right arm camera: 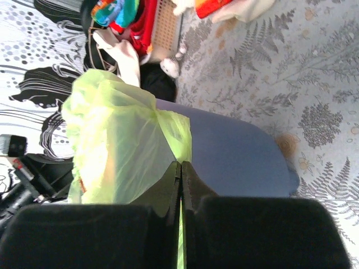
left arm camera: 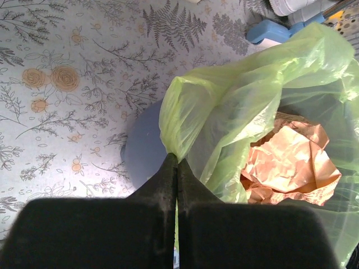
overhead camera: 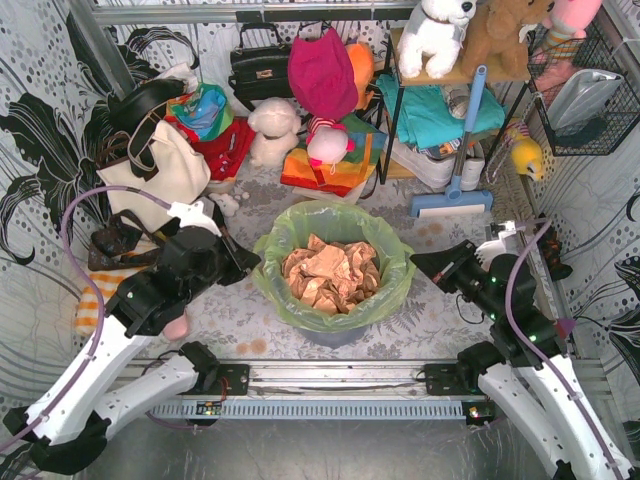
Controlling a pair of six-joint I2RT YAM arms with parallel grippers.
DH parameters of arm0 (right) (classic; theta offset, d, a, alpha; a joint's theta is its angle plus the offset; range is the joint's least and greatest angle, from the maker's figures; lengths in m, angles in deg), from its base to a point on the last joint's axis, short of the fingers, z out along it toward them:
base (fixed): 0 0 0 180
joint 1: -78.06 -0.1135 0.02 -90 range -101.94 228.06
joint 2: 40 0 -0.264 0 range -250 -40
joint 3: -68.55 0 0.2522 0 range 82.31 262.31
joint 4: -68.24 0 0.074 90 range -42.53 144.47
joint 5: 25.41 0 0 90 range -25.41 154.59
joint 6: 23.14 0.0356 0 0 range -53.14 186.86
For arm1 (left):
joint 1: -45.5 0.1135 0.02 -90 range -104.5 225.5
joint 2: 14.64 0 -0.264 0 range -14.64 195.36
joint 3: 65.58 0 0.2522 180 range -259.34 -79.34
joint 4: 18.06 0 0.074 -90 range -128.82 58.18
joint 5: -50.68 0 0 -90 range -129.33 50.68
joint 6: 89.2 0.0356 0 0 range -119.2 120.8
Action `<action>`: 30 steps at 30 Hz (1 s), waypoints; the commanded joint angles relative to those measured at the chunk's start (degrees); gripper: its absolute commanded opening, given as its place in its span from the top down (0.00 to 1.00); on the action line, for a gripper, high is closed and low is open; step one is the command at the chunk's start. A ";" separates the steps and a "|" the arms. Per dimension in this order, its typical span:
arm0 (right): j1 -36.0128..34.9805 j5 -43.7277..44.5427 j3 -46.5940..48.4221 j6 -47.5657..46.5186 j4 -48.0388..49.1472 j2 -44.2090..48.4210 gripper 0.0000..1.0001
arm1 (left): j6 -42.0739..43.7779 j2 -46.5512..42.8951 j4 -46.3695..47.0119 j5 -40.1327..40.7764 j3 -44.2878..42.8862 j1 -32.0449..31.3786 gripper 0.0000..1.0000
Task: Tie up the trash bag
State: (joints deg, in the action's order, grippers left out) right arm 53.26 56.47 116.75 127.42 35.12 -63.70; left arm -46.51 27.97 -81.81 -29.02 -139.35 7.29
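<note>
Trash bag (overhead camera: 335,218) lining bin (right arm camera: 235,151) on desk (left arm camera: 67,112). Left fingers (left arm camera: 160,185) and right fingers (right arm camera: 165,188) pinched shut on opposite rim edges. Gathering step, likely; next: lift, draw edges together, cross.

Bright, even light (glowing through the trash bag (left arm camera: 235,106)), blurred foregrounds.

The trash bag (overhead camera: 390,285) and the bin (left arm camera: 143,151) under it fill the middle between my left gripper (overhead camera: 252,262) and my right gripper (overhead camera: 417,258), both pinched on the bag's rim, so the only room there is above the bag or around it. Behind the bag a strip of table (overhead camera: 430,235) lies open, up to the blue floor wiper (overhead camera: 452,203) and the plush toys (overhead camera: 272,130). On my left the white handbag (overhead camera: 160,175) crowds close, while the strip in front of the bin is free.
</note>
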 commanded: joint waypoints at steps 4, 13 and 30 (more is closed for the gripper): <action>-0.33 0.13 6.14 -3.59 -2.81 0.73 1.00 | 0.98 0.59 -1.99 0.55 -3.77 -0.18 1.00; -0.31 -4.05 14.87 -7.86 -5.33 -5.19 1.00 | 4.62 0.86 0.50 -4.87 -7.40 -0.17 1.00; -0.34 -10.84 8.61 -4.60 -11.31 -7.91 0.58 | 5.21 0.41 -1.90 -8.26 -6.03 -0.19 1.00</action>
State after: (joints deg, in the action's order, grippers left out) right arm 53.26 49.30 129.08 121.60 23.82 -72.38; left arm -41.79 29.28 -84.50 -36.98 -145.42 7.29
